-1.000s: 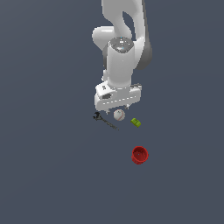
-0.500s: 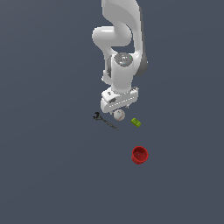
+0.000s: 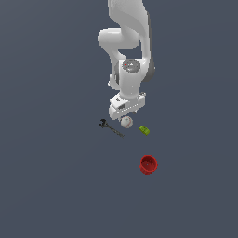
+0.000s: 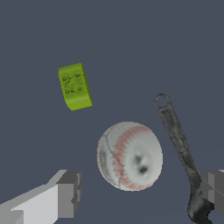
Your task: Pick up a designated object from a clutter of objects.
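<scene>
Exterior view, taken left to right: a thin black metal wrench (image 3: 111, 128) lies on the dark grey worktop (image 3: 51, 176); just beside it sits the small white ball with faint red stitching (image 3: 126, 122), directly beneath the white arm's claw (image 3: 125, 117); a small lime-green studded block (image 3: 145, 130) lies a little further right, and a red round cup (image 3: 148, 164) stands well apart.

Wrist view: the claw (image 4: 140, 192) is wide open and holds nothing. One grey fingertip (image 4: 70, 194) stands on one side of the ball, the other (image 4: 213, 186) beyond it, over the wrench.

Assessment: the step in hand is the descent onto the ball. The far finger risks landing on the wrench shaft, so recommend shifting the claw toward the block side to centre the ball, then lowering until the pads flank its widest girth before closing.
</scene>
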You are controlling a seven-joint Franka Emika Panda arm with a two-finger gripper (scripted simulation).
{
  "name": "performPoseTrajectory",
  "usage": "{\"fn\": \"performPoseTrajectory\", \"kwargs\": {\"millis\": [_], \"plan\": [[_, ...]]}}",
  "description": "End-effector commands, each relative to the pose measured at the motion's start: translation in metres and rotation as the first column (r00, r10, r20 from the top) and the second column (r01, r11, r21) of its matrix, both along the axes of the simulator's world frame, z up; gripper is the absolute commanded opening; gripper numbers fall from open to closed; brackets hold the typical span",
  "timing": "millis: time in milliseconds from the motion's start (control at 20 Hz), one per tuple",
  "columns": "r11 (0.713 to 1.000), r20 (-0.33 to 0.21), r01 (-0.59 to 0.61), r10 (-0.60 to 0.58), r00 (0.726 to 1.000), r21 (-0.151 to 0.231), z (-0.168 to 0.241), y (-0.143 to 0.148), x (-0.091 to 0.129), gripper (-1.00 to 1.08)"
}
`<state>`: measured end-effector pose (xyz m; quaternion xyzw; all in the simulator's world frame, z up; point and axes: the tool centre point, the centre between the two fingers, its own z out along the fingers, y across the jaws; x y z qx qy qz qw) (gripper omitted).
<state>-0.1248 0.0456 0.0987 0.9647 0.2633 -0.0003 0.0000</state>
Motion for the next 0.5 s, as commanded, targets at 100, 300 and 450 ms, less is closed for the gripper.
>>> {"fn": "performPoseTrajectory", "kwargs": {"millis": [100,300,450], "plan": [[1.000,0.000,0.000,0.000,1.000,0.000,-0.001,0.000,0.000,1.00],[1.000,0.000,-0.001,0.001,1.000,0.000,-0.008,0.000,-0.001,1.00],[1.000,0.000,-0.001,0.001,1.000,0.001,-0.018,0.000,-0.001,1.00]]}}
